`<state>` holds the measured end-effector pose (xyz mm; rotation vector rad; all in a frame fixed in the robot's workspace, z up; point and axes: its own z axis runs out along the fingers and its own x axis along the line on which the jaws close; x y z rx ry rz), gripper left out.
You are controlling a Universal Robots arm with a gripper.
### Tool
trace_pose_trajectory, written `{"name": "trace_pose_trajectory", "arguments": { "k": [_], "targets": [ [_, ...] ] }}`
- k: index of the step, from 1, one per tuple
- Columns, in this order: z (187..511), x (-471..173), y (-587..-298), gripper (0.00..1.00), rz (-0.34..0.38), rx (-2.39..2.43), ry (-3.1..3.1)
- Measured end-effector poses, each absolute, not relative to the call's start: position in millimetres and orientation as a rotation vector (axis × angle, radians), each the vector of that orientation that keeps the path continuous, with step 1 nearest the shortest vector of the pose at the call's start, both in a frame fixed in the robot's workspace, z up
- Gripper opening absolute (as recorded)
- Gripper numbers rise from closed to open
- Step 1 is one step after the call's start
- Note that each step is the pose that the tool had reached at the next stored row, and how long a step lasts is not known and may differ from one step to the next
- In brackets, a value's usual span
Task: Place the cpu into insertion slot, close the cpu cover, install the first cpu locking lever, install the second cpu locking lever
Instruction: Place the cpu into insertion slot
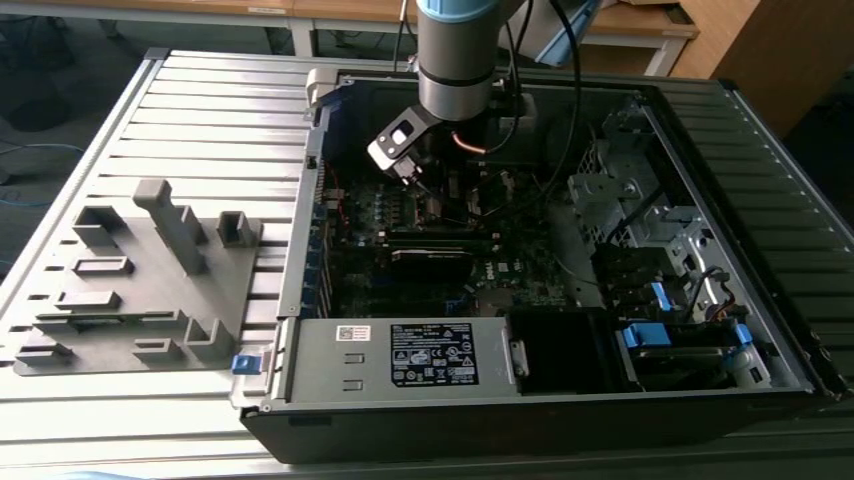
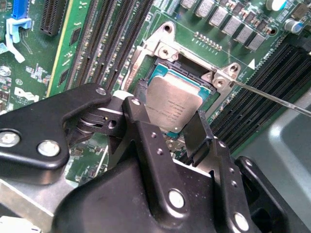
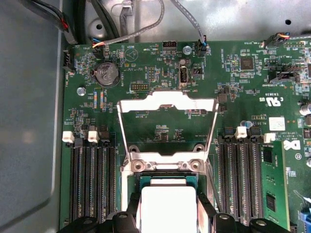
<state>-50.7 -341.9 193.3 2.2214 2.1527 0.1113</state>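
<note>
Currently: jaws clamped on cpu chip (image 2: 174, 103) by opposite edges, held just over socket (image 3: 167, 180); cover (image 3: 167, 103) stands open. Chip likely light, stiff, slick-topped, delicate underneath; edge hold judged right.

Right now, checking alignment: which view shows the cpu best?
Second wrist view: the cpu shows its grey top plainly. First wrist view: washed white, cut off at the edge. Exterior view: the arm covers it.
</note>
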Motion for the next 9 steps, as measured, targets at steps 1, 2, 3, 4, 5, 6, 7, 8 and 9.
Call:
{"name": "trace_pose_trajectory", "arguments": {
  "k": [1, 2, 3, 4, 5, 6, 7, 8, 9],
  "targets": [
    [193.3, -50.7, -341.9, 0.54, 0.111, 2.221, 2.153],
    [193.2, -50.7, -341.9, 0.54, 0.111, 2.221, 2.153],
    [193.2, -50.7, -341.9, 0.54, 0.111, 2.221, 2.153],
    [193.2, -50.7, -341.9, 0.54, 0.111, 2.221, 2.153],
    [193.2, -50.7, -341.9, 0.54, 0.111, 2.221, 2.153],
    [193.2, -50.7, -341.9, 0.54, 0.111, 2.221, 2.153],
    [193.7, -50.7, -341.8, 0.54, 0.112, 2.222, 2.153],
    [195.2, -50.6, -341.7, 0.54, 0.113, 2.222, 2.153],
    [197.2, -50.7, -341.8, 0.54, 0.112, 2.221, 2.153]
  ]
}}
